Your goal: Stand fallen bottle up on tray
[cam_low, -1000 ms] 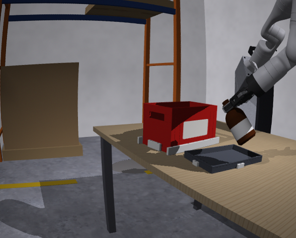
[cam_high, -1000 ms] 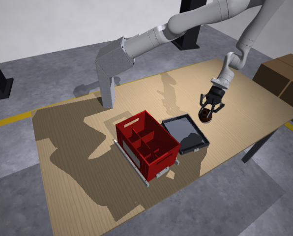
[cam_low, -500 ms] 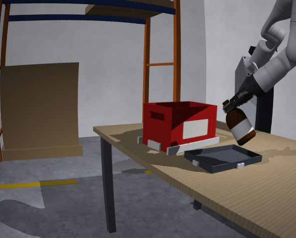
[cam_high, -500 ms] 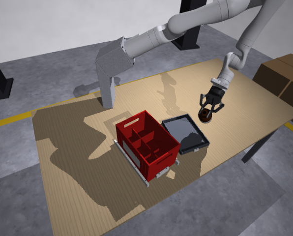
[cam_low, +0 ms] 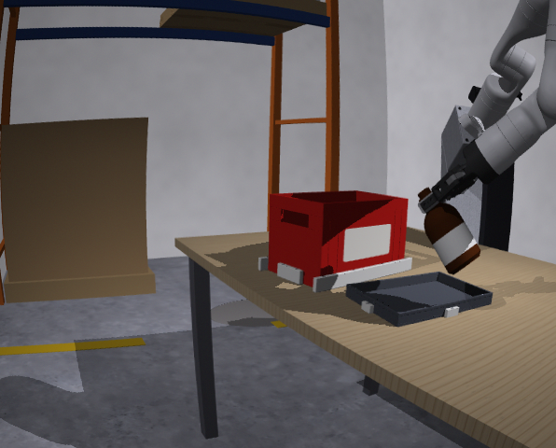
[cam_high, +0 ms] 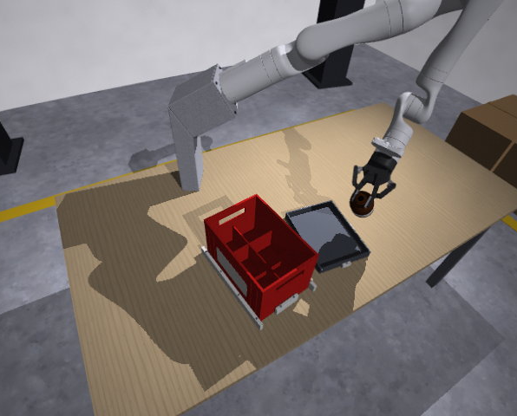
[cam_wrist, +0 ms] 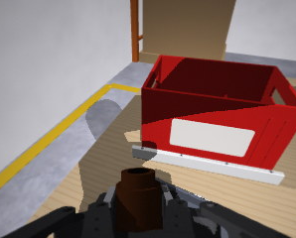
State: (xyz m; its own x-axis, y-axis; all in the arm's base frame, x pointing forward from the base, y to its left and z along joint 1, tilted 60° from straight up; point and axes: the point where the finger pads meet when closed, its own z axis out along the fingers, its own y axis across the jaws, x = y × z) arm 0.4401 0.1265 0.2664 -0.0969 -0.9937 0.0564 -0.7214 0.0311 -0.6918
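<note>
The amber-brown bottle with a white label (cam_high: 361,210) (cam_low: 451,238) (cam_wrist: 138,215) is in the air above the wooden table (cam_high: 415,201) (cam_low: 524,357) (cam_wrist: 64,203), its neck clasped between the fingers of the black two-finger gripper (cam_high: 363,200) (cam_low: 425,203) (cam_wrist: 138,196). Its long axis leans: in the exterior view the mouth points toward eleven o'clock and the base toward five, so the body lies at about five o'clock from the fingertips. The one arm reaches in from about one to two o'clock there.

The shallow dark-grey rectangular tray (cam_high: 350,227) (cam_low: 427,314) (cam_wrist: 190,195) lies flat, at about seven to eight o'clock from the bottle in the top view, just beside the open red crate (cam_high: 290,286) (cam_low: 295,250) (cam_wrist: 160,134), which stands upright at about eight o'clock.

The coming move probably turns on swinging the base from five toward six o'clock in the exterior view, while carrying the bottle over the tray floor. The base should be squared before lowering; a low, tilted approach could catch the tray's rim and shove or tip it. Release and retreat seem right only once the base sits flat.
</note>
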